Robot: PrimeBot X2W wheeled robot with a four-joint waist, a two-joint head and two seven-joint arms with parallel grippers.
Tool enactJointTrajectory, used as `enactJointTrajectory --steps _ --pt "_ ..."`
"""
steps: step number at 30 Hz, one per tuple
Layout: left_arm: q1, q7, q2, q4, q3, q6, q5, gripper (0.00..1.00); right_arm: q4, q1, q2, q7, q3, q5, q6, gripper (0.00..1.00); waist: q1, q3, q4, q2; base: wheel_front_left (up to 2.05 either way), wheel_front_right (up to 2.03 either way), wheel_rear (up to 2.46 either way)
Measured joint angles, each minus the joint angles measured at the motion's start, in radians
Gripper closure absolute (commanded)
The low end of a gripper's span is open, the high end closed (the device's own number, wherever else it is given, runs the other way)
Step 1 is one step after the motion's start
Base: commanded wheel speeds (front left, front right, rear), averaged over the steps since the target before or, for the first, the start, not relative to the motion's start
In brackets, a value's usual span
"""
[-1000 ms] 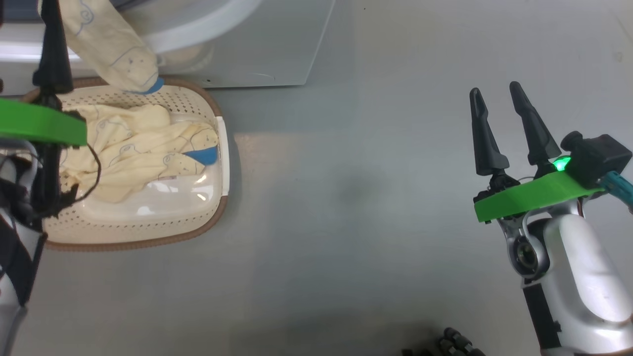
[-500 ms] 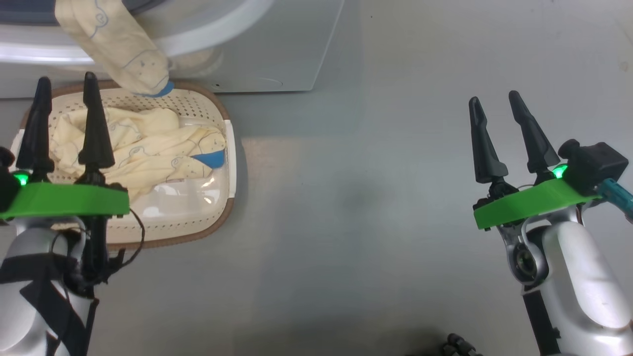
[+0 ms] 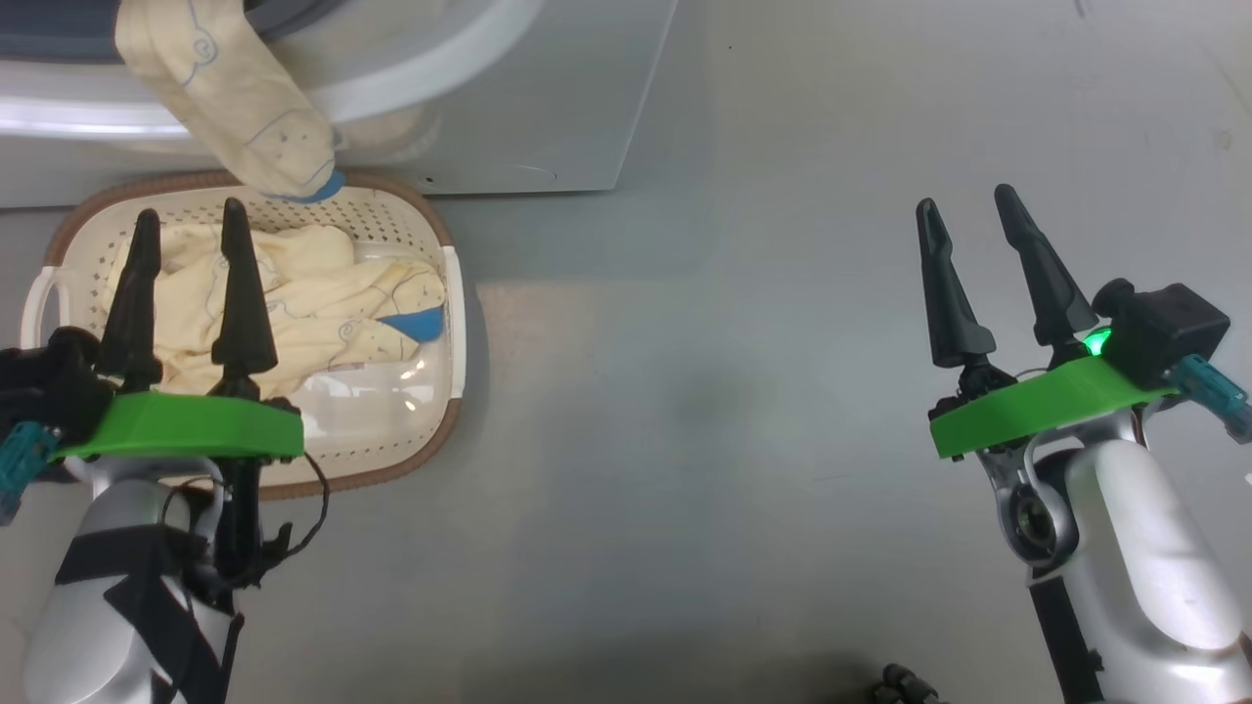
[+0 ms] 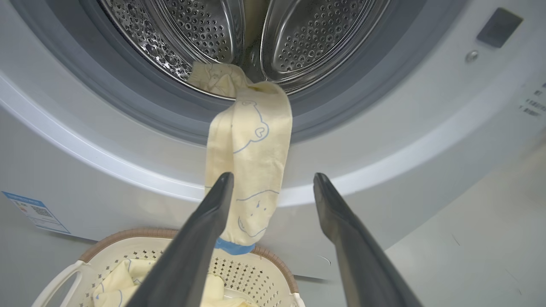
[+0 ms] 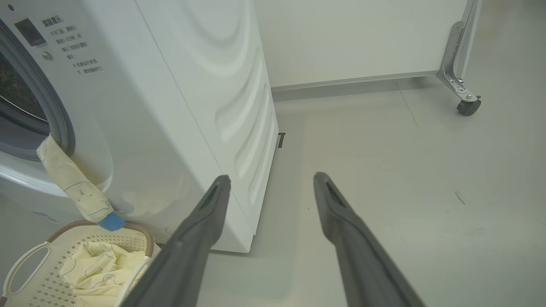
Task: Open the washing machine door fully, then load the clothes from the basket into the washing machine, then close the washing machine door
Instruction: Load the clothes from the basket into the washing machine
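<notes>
Pale grey floor [image 3: 685,411] spreads across the head view. The big white front-loading washing machine [image 3: 548,98] is at the upper left, and the small cream perforated plastic basket [image 3: 391,210] sits just below it.

Compared with a second ago, my left gripper [image 3: 190,211] has come away from the machine's mouth. It now sits at the lower left of the frame, over the near side of the basket, with its fingers apart and holding nothing.

It has left one pale yellow soft garment [image 4: 247,170] behind. In the left wrist view the garment's upper end lies inside the perforated steel drum [image 4: 204,30], but most of it hangs out over the grey rubber gasket [image 4: 85,72]. Its blue cuff dangles at the basket's far rim; I cannot tell whether it touches.

More pale yellow clothes [image 3: 323,293] lie bunched in the basket. My right gripper [image 3: 964,196] hangs at the lower right over bare floor, fingers apart and empty, where it was before.

I judge loading only partly done. That trailing garment needs pushing in, or the washing machine door would trap it.
</notes>
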Motion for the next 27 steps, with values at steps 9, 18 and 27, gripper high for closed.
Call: enactJointTrajectory --steps 9,18,27 --pt "-0.091 0.0 -0.008 0.233 -0.013 0.0 0.003 0.0 0.0 -0.001 0.0 0.0 0.01 0.002 0.0 0.0 0.0 0.014 -0.027 0.0 0.0 0.0 0.0" --pt "-0.243 0.0 -0.008 0.395 -0.014 0.0 -0.008 0.0 0.0 -0.002 0.0 0.0 0.017 0.012 0.0 0.0 0.0001 0.048 -0.06 0.0 0.0 0.0 0.0" --pt "-0.362 0.0 -0.005 0.493 0.002 0.0 -0.032 0.0 -0.006 -0.006 0.0 0.0 0.029 0.018 0.0 0.0 0.0001 0.079 -0.088 0.0 0.0 0.0 0.0"
